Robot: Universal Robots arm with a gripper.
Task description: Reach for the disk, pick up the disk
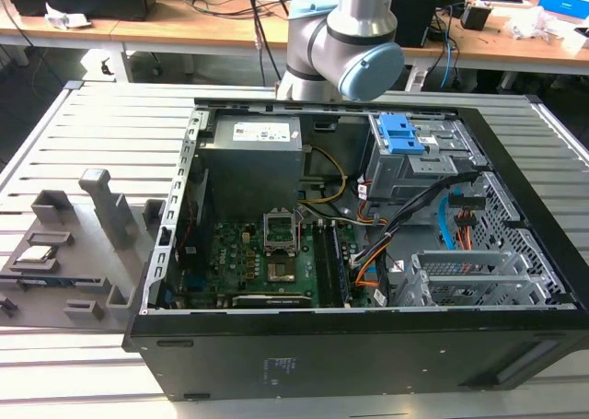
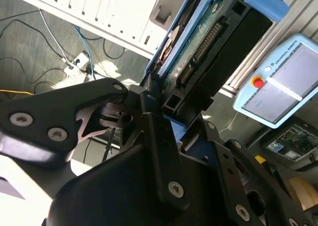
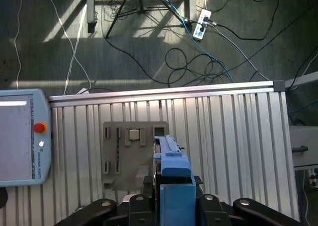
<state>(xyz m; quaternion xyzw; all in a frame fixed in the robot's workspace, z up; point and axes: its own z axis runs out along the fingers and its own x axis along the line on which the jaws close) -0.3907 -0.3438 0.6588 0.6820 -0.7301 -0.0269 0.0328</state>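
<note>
Your hand [image 2: 158,104] is gripping the disk [image 2: 208,42] edge-on, with the jaws closed against its blue frame, so its circuit-board side is facing the second wrist view. In the first wrist view the disk [image 3: 175,186] is hanging above the ribbed surface [image 3: 233,136], near the grey fixture tray [image 3: 117,151] and apparently touching nothing below. Gripping by the frame is, I judge, sparing the board and connector from pressure. In the exterior view the arm [image 1: 354,41] is standing at the far edge of the open computer case [image 1: 368,345]. The pick-up looks done, with the disk riding in your grip.
</note>
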